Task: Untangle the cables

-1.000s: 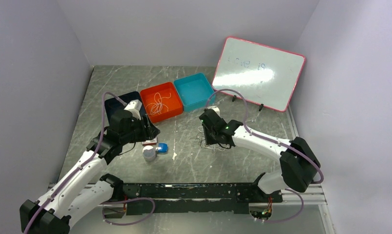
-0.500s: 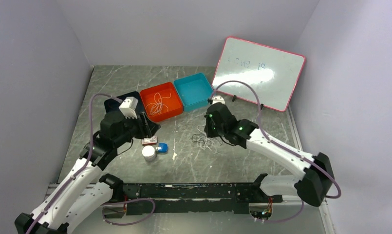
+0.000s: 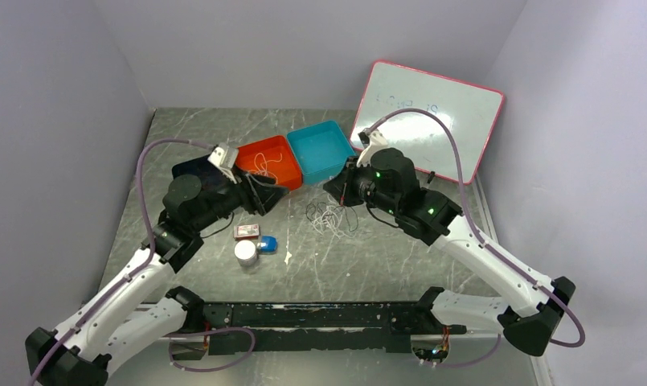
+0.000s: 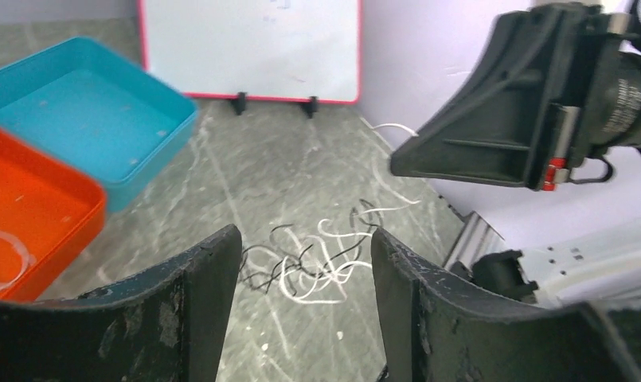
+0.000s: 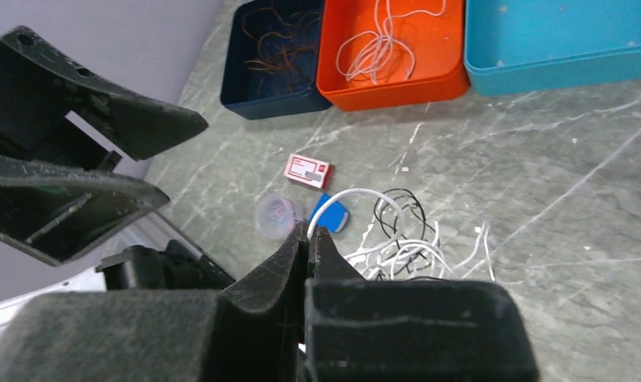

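Note:
A tangle of thin white and black cables [image 3: 329, 217] lies on the table's middle, also in the left wrist view [image 4: 321, 267] and the right wrist view [image 5: 408, 247]. My right gripper [image 5: 309, 232] is shut on one white cable [image 5: 357, 193], which arcs down from its tips into the tangle. The right gripper hangs above the tangle's far side [image 3: 341, 189]. My left gripper [image 4: 305, 235] is open and empty, to the left of the tangle [image 3: 260, 195] and pointed at it.
Three bins stand at the back: a dark blue one [image 5: 279, 68] with brownish cords, an orange one [image 5: 392, 64] with a white cord, and a teal one [image 5: 556, 36]. A whiteboard [image 3: 428, 121] leans at the back right. A small red box [image 3: 246, 232], white cap [image 3: 245, 252] and blue item [image 3: 267, 244] lie left of the tangle.
My right gripper rose and moved toward the back with the white cable, dragging the tangle back and slightly left. My left gripper swung right and back toward the tangle.

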You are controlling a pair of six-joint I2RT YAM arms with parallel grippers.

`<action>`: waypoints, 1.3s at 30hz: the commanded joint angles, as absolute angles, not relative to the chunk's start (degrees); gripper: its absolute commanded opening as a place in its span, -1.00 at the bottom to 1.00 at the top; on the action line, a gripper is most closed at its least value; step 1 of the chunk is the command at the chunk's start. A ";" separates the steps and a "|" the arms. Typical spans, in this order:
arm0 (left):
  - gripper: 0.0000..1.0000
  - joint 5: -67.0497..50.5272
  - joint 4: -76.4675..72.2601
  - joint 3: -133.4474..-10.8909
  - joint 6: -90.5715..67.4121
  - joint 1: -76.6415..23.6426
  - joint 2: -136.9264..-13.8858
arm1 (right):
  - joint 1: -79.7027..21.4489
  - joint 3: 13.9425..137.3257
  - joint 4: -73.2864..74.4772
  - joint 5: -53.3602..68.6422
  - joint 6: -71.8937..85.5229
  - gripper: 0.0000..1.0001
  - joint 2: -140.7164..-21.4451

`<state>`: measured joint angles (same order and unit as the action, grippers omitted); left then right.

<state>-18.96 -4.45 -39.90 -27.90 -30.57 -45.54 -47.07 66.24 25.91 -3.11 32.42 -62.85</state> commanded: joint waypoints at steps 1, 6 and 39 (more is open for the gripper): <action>0.32 -21.40 -17.08 -38.88 -28.85 -35.12 -47.72 | -47.42 66.76 22.01 -0.52 36.04 -1.00 -61.36; 0.33 -18.75 -20.37 -38.15 -27.90 -41.03 -50.71 | -47.41 65.20 18.31 0.10 39.25 -1.00 -60.02; -0.14 -14.49 -36.71 -36.05 -30.63 -49.34 -71.47 | -47.42 66.02 12.74 4.92 43.49 -1.00 -58.33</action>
<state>-14.74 -31.48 -37.15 -29.47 -47.79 -69.19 -47.11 65.19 14.44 5.34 43.51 -60.03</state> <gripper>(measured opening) 0.462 0.017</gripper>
